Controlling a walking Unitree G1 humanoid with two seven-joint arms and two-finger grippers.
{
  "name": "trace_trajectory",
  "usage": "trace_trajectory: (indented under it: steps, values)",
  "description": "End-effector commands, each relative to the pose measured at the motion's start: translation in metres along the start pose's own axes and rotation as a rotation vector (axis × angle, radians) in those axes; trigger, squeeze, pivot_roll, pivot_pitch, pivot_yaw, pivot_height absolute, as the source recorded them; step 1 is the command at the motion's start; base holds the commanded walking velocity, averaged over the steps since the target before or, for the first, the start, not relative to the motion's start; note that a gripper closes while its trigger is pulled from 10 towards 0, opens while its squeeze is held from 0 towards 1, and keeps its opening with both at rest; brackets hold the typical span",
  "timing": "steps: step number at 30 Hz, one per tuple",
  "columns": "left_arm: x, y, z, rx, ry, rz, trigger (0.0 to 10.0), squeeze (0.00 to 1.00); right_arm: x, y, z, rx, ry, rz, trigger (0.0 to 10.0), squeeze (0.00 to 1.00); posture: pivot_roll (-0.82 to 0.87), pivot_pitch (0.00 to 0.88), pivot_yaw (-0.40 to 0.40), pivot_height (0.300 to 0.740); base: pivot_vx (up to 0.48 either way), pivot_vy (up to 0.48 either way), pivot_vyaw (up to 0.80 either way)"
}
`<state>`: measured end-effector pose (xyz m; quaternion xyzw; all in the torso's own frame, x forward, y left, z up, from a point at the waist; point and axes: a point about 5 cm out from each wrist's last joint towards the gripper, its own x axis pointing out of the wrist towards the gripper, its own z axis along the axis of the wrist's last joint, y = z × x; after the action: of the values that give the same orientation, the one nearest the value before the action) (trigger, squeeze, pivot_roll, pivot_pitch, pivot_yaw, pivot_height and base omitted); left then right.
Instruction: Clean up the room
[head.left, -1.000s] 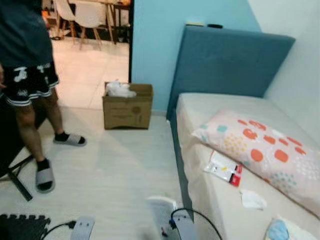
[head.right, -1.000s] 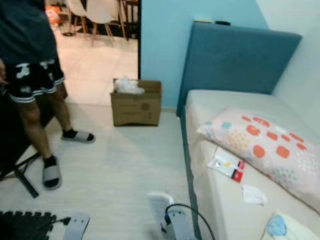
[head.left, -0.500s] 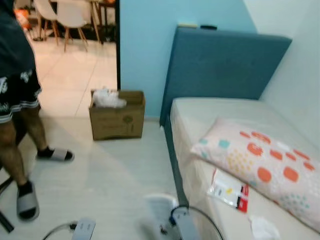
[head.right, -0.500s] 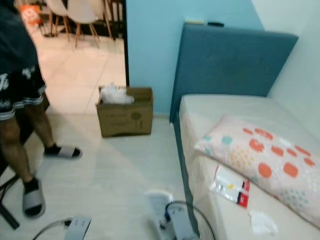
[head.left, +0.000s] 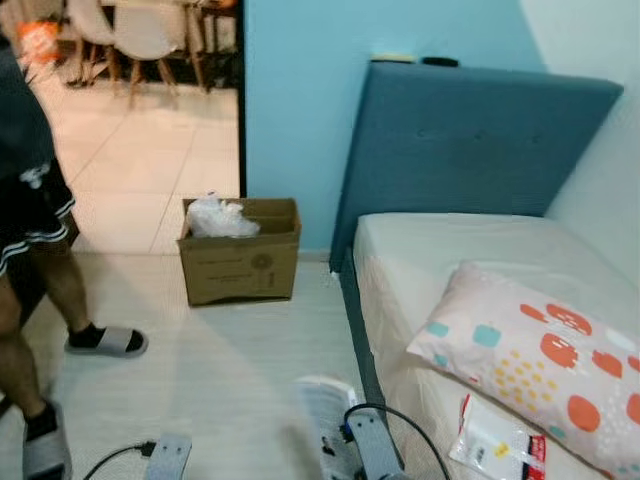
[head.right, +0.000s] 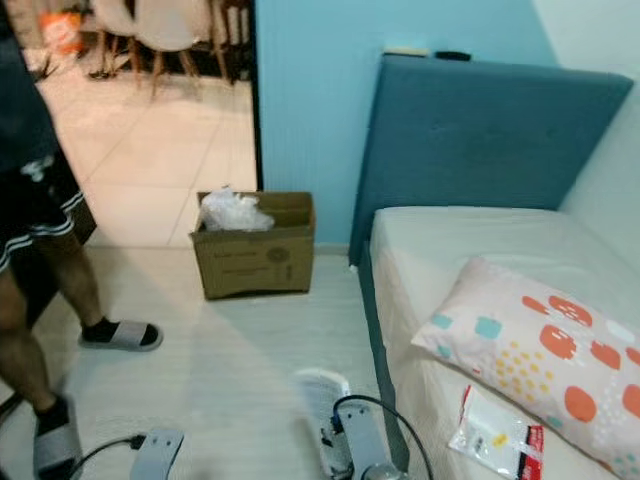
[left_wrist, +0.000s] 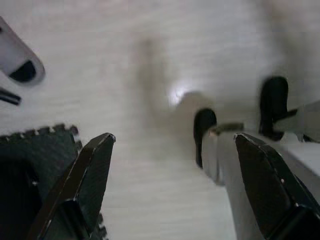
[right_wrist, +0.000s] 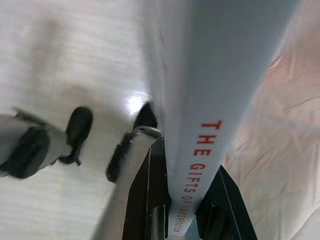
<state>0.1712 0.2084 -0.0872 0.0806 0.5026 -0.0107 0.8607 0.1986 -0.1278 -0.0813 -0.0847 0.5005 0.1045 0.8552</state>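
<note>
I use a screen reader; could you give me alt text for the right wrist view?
The right hand grips a pale grey book by its spine, printed in red "THE GIFTS OF", above a light wood-look floor.

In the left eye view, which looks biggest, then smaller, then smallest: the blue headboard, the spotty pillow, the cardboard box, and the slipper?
1. Headboard
2. Pillow, though it runs off the edge and sits nearer the camera
3. Box
4. Slipper
</note>
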Motion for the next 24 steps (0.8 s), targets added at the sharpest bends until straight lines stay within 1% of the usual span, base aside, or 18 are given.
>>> trace_trajectory:
  steps: [1, 20, 21, 22, 23, 24]
  values:
    - [0.000, -0.008, -0.007, 0.013, 0.024, -0.024, 10.0, 0.00, 0.000, -0.006, 0.004, 0.030, -0.029, -0.019, 10.0, 0.00, 0.14, 0.000, -0.095, 0.740, 0.386, 0.000, 0.00]
    - [-0.001, -0.007, -0.010, 0.012, 0.031, -0.021, 10.0, 0.00, -0.001, -0.006, 0.007, 0.104, -0.079, -0.017, 10.0, 0.00, 0.14, 0.000, -0.096, 0.740, 0.384, 0.000, 0.00]
    - [-0.001, -0.007, -0.010, 0.011, 0.029, -0.020, 10.0, 0.00, -0.002, -0.021, 0.015, 0.157, -0.121, -0.034, 10.0, 0.00, 0.14, 0.000, -0.097, 0.740, 0.364, 0.000, -0.79]
    - [-0.001, -0.008, -0.010, 0.004, 0.029, -0.020, 10.0, 0.00, -0.005, -0.038, 0.028, 0.240, -0.182, -0.059, 10.0, 0.00, 0.13, 0.000, -0.096, 0.740, 0.000, 0.000, -0.79]
    - [-0.001, -0.008, -0.010, 0.004, 0.029, -0.020, 10.0, 0.00, -0.005, -0.038, 0.028, 0.240, -0.182, -0.059, 10.0, 0.00, 0.13, 0.000, -0.096, 0.740, 0.000, 0.000, -0.79]
    - [-0.001, -0.008, -0.011, 0.001, 0.028, -0.020, 10.0, 0.00, -0.008, -0.051, 0.041, 0.308, -0.239, -0.078, 10.0, 0.00, 0.13, 0.000, -0.096, 0.740, 0.000, 0.000, -0.79]
